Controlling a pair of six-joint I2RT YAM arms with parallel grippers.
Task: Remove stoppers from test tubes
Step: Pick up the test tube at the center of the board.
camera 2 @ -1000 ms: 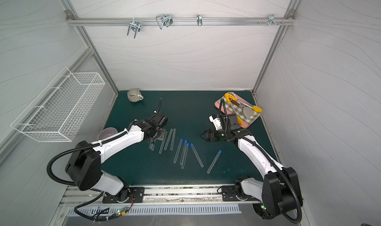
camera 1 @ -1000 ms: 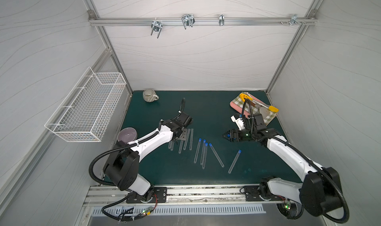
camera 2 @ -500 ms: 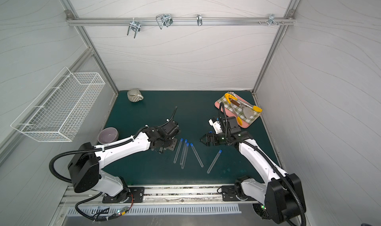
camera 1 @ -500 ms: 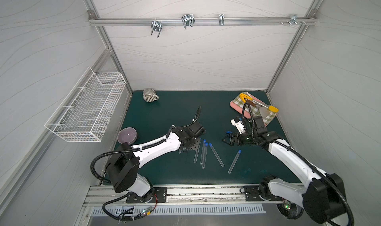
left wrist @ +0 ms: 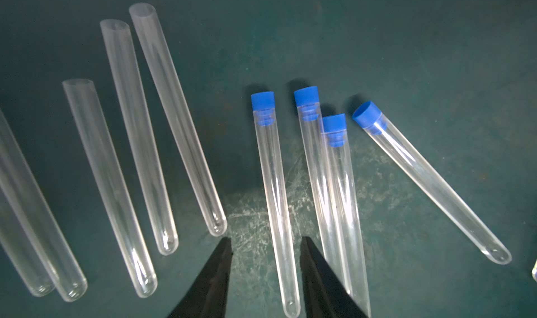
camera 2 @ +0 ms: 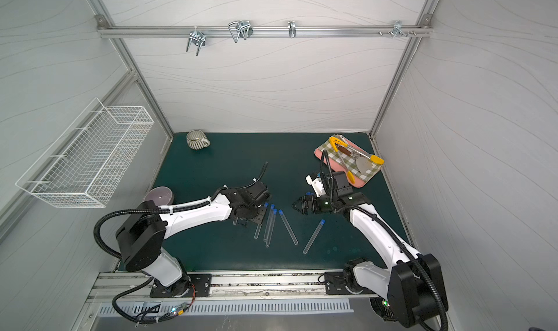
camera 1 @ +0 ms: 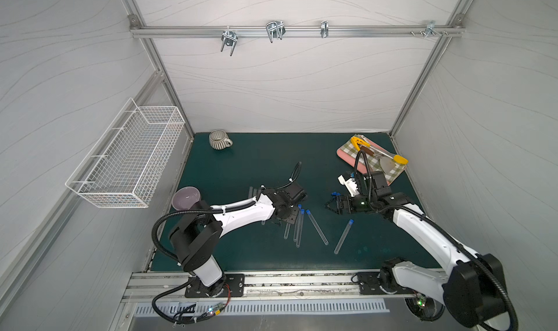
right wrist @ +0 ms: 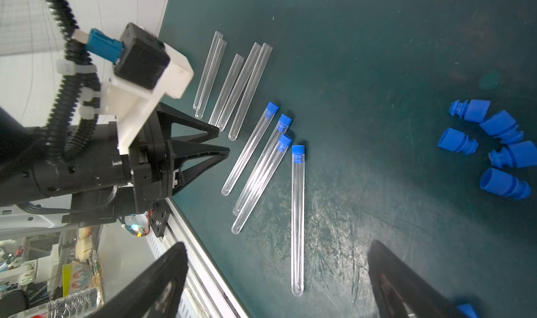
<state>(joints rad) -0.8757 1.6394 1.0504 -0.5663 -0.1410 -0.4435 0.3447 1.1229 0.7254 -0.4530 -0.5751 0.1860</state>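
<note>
Several clear test tubes [left wrist: 270, 171] with blue stoppers [left wrist: 263, 101] lie side by side on the green mat, seen in both top views [camera 1: 316, 226] [camera 2: 288, 226]. One more stoppered tube [camera 1: 342, 237] lies apart to their right. Bare tubes [left wrist: 130, 127] [right wrist: 232, 81] lie to their left. My left gripper [left wrist: 266, 239] [camera 1: 285, 219] is open and low, with the rounded end of the leftmost stoppered tube between its fingers, untouched. My right gripper [right wrist: 277, 245] [camera 1: 330, 204] stands wide open and holds nothing. Loose stoppers [right wrist: 494, 145] [camera 1: 334, 194] lie clustered beside it.
A striped mug [camera 1: 219, 139] stands at the back left and a purple bowl [camera 1: 186, 197] at the left edge. A checked cloth with utensils [camera 1: 374, 160] lies at the back right. A wire basket [camera 1: 126, 160] hangs on the left wall. The metal rail [right wrist: 200, 261] runs along the mat's front.
My left arm has swung right, from over the bare tubes to the stoppered ones. My right gripper has opened a little wider and shifted slightly toward the front.
</note>
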